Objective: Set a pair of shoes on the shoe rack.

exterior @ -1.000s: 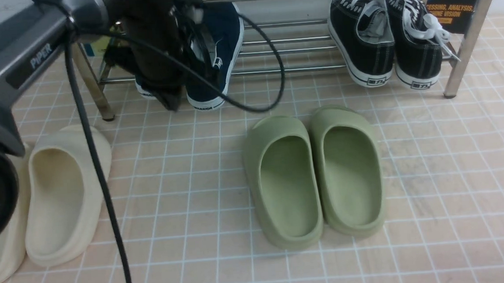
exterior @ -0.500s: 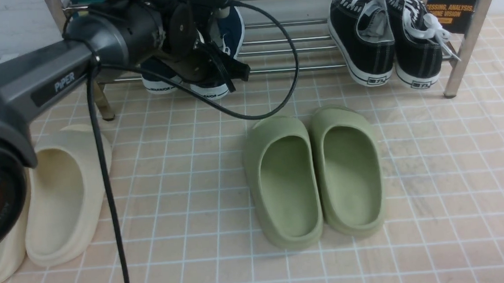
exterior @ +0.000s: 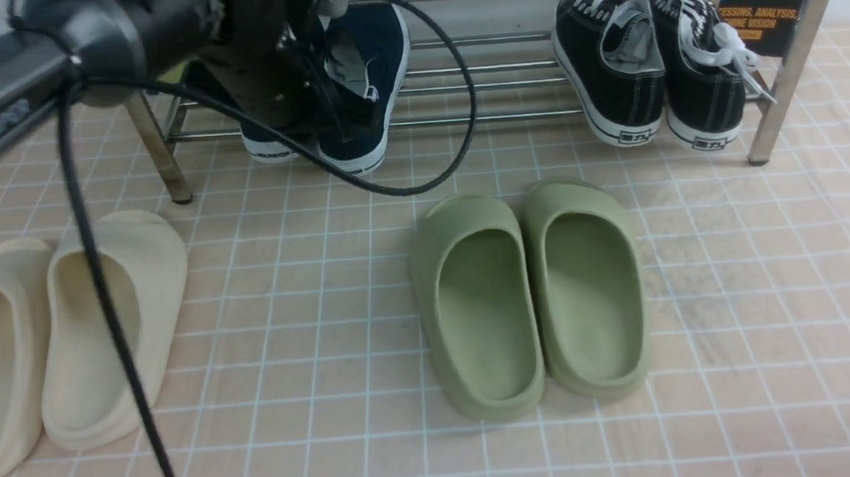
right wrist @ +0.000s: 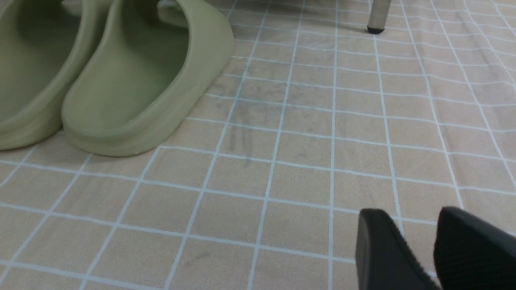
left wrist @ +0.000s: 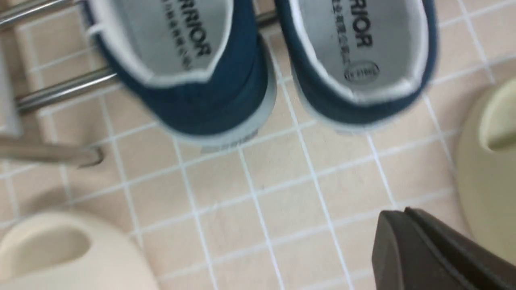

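The left pincer [exterior: 312, 119] hangs in front of the left end of the shoe rack [exterior: 503, 76], its dark body covering part of the navy slip-on sneakers [exterior: 365, 70]; its jaws are together. Both navy sneakers sit on the rack's lower bars, heels out over the front rail, side by side, the "WARRIOR" insoles visible in the left wrist view. The right pincer [right wrist: 419, 241] hovers low over the tiled surface [right wrist: 282, 169], fingers a narrow gap apart, gripping nothing. Near it lie the green foam slippers [exterior: 530, 298], paired. The cream foam slippers [exterior: 65, 331] lie to the left, black lace-up sneakers [exterior: 652, 58] at the rack's right end.
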Motion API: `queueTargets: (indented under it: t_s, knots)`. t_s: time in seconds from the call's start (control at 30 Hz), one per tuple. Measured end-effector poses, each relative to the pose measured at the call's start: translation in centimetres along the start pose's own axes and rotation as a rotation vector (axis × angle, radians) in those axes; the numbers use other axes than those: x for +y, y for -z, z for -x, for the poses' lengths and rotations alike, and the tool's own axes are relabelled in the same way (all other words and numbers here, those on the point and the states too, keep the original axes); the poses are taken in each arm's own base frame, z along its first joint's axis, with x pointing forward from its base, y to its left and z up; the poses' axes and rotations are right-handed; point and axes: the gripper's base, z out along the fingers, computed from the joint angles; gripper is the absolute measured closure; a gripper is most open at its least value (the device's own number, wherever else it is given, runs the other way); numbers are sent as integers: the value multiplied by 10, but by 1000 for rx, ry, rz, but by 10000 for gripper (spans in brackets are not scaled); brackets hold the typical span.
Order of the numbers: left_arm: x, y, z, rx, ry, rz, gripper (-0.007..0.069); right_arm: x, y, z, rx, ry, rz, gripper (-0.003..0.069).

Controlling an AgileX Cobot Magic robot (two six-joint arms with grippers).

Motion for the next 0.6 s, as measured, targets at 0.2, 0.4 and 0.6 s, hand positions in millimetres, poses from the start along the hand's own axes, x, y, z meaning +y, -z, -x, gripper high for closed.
queueTargets:
  t_s: [0.2,0.4,0.6]
  knots:
    - [6,102,-17,-454,85,-80,613,0,0,0,0,0,0,419]
    - [3,132,-93,-661,134,-136,609,0,0,0,0,0,0,419]
    - [-4,137,-192,-813,80,-166,605,0,0,0,0,0,0,419]
